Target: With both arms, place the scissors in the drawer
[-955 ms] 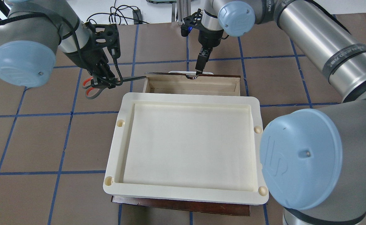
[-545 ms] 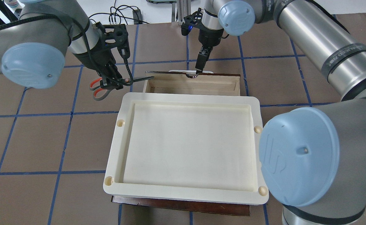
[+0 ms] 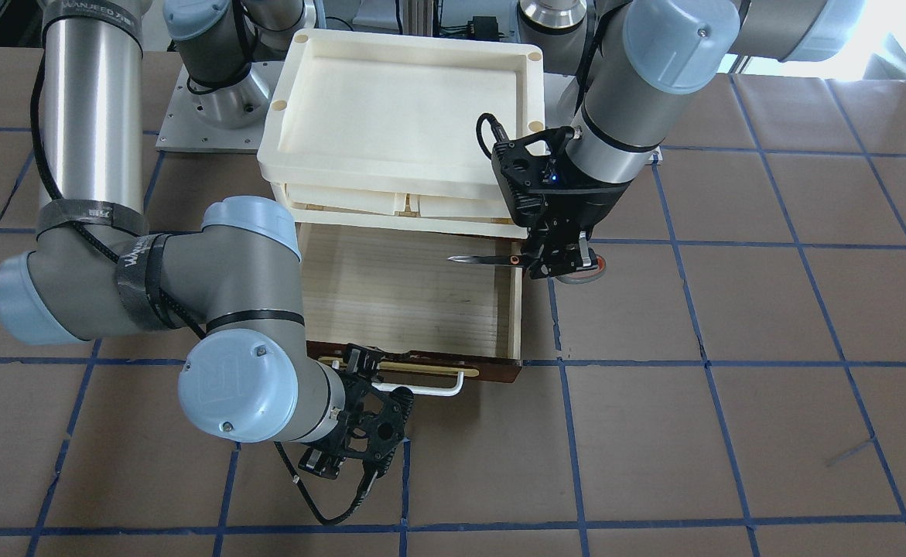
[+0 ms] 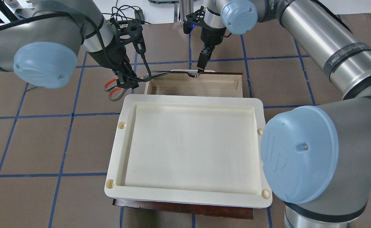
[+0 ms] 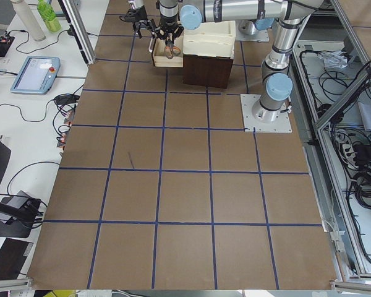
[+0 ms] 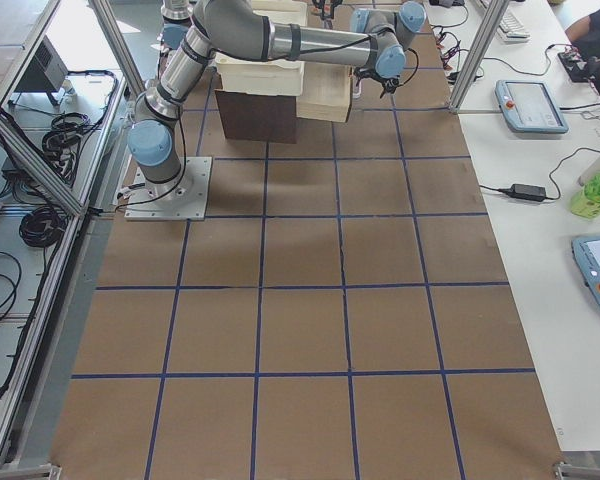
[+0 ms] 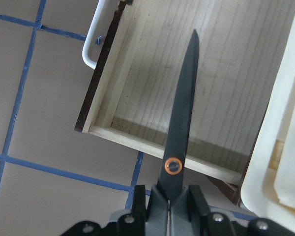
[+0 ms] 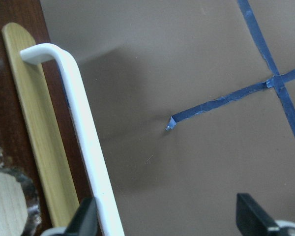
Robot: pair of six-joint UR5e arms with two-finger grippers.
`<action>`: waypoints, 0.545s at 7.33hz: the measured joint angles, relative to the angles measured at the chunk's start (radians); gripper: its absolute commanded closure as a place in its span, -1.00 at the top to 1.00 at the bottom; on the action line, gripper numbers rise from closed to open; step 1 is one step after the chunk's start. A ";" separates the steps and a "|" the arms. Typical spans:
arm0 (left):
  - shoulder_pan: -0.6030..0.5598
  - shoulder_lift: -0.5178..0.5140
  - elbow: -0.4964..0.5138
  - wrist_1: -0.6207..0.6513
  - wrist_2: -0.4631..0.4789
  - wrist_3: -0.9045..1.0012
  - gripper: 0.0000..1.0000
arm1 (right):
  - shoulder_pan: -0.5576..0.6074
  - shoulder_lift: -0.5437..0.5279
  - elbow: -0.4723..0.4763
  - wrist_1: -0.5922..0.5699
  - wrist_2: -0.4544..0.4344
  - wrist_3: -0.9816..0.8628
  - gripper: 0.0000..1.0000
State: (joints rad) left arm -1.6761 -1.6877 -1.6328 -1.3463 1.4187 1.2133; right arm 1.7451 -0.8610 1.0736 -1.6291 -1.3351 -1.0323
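Note:
My left gripper point(image 4: 128, 83) is shut on the scissors point(image 4: 114, 87) at their pivot. The orange-lined handles stick out to the left and the dark blades point(image 4: 156, 75) reach over the left end of the open drawer point(image 4: 195, 85). In the left wrist view the blades point(image 7: 184, 108) hang above the drawer's pale floor point(image 7: 137, 88). In the front view the left gripper point(image 3: 549, 263) is just outside the drawer's side wall point(image 3: 516, 309). My right gripper point(image 4: 201, 68) is open at the white bar handle point(image 8: 86, 132), which runs just inside one finger point(image 8: 86, 219).
A large cream tray point(image 4: 115, 148) sits on top of the dark cabinet behind the drawer, over a second cream tray point(image 3: 391, 203). The table is brown, with a blue tape grid point(image 4: 74, 114). The right arm's elbow point(image 4: 299, 152) hangs over the tray's right edge.
My left gripper has carried the scissors to the right. The blade tips have moved from outside the drawer to over its left end. The right gripper has stayed at the handle.

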 measured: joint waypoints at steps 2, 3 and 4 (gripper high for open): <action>-0.030 -0.018 0.002 0.026 0.002 -0.016 -0.67 | -0.003 0.002 -0.005 0.000 0.000 0.003 1.00; -0.037 -0.021 0.002 0.030 0.002 -0.024 -0.67 | -0.004 -0.004 -0.001 0.001 0.000 0.007 1.00; -0.042 -0.022 0.004 0.034 0.001 -0.029 -0.67 | -0.005 -0.016 0.002 0.006 -0.002 0.012 1.00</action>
State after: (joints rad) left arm -1.7180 -1.7096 -1.6292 -1.3122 1.4199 1.1847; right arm 1.7402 -0.8773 1.0757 -1.6235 -1.3370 -1.0201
